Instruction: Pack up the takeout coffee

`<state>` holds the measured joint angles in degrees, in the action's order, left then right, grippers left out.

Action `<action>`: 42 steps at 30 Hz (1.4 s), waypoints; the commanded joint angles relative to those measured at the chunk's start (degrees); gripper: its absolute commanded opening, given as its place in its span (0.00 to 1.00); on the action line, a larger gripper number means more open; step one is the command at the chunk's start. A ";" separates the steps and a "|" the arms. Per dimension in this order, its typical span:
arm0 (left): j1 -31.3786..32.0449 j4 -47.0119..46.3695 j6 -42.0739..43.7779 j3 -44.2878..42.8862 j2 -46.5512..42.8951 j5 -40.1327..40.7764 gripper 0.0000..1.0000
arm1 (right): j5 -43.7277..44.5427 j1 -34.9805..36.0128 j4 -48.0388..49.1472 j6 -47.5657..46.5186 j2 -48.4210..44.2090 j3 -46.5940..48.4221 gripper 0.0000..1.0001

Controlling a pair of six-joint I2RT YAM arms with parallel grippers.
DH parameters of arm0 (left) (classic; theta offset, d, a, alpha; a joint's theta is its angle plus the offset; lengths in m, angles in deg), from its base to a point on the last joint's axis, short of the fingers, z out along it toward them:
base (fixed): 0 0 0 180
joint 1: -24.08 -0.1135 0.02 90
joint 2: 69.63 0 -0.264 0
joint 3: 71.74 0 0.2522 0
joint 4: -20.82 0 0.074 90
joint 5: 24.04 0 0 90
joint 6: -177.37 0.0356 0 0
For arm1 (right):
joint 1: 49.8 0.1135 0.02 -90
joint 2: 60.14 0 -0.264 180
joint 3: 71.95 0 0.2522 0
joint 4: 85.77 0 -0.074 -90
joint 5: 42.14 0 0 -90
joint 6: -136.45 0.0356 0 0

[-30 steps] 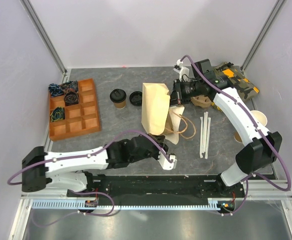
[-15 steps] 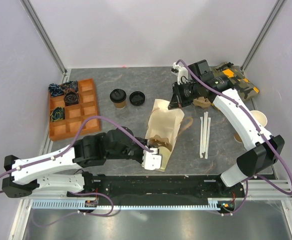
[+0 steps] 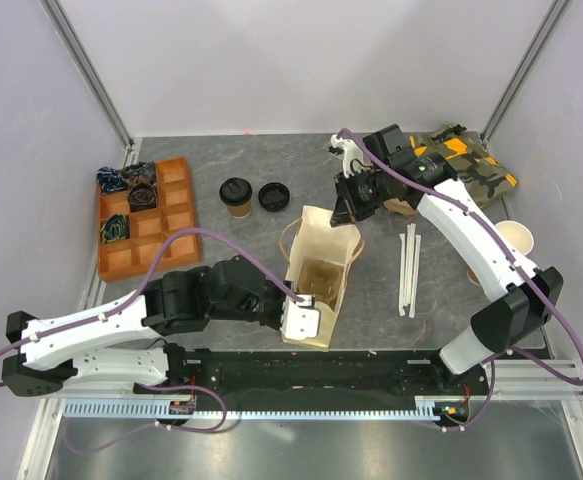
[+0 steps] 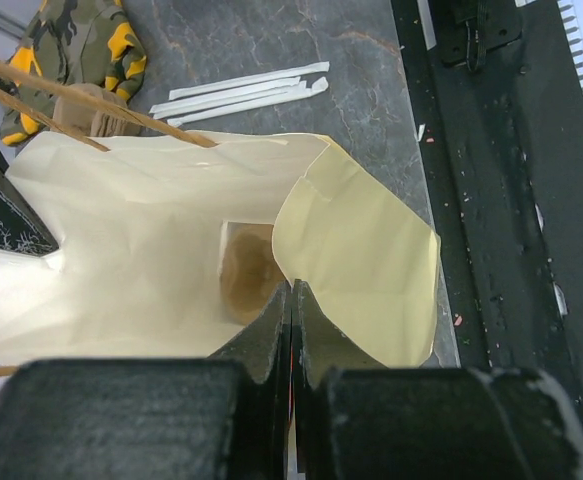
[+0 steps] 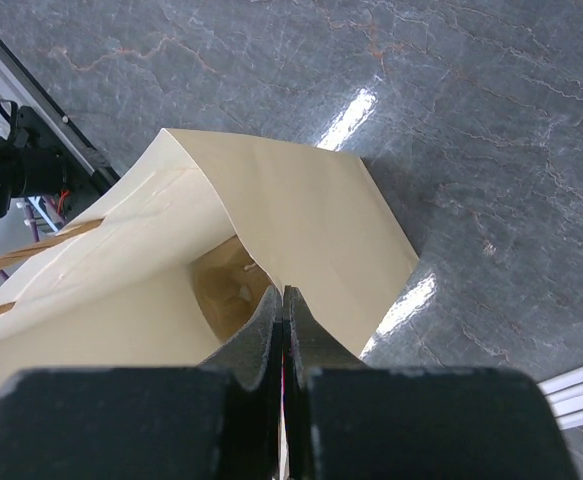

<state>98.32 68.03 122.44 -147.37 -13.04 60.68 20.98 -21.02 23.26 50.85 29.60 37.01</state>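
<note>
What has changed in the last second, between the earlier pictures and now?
The paper bag, held tilted before, now stands upright and open. The left arm and right arm hold opposite sides of its rim, jaws shut. The coffee cup, loose lid and orange tray stayed in place.

I can read no text, label, brand or number in any of my three views. The paper bag [image 3: 316, 240] shows me only plain tan paper inside and out. Any embossing on the black lid of the takeout coffee [image 3: 235, 190] is too small for me to make out.
</note>
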 commanded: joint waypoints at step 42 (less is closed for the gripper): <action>-22.27 -1.64 -38.46 -27.77 1.39 -8.61 1.00 | 23.26 8.23 11.07 -7.31 -16.52 -12.31 0.00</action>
<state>84.83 67.14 101.30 -168.64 -15.29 53.25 39.78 -12.78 33.30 43.03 14.95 25.86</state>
